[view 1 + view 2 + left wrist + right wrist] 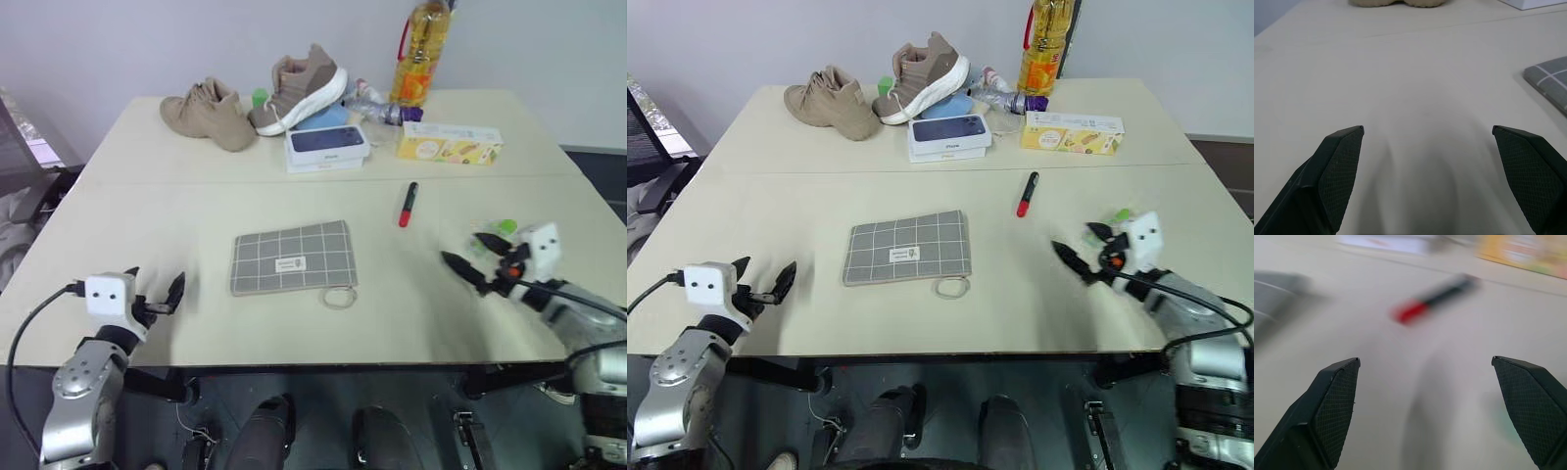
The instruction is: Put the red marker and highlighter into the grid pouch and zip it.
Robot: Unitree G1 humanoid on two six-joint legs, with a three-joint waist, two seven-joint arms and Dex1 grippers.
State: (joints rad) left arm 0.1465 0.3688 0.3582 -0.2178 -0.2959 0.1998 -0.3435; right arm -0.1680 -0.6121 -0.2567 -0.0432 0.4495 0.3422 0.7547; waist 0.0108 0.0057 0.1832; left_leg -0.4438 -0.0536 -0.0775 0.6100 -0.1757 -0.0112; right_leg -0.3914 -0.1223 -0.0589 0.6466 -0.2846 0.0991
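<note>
I am seeing my left gripper [157, 294] and right gripper [472, 257] nearest, both gaping wide and gripping nothing. One flat grey grid-lined fabric pouch [292, 257] is lying mid-table; one short red marker with a black body [408, 204] is sitting at its two o'clock. The light-green translucent highlighter [506, 227] is peeking out, mostly hidden behind my right gripper. Two tan shoes [208, 113] are sitting far back.

No legible text; label on grid pouch [293, 258] too small to read.
</note>
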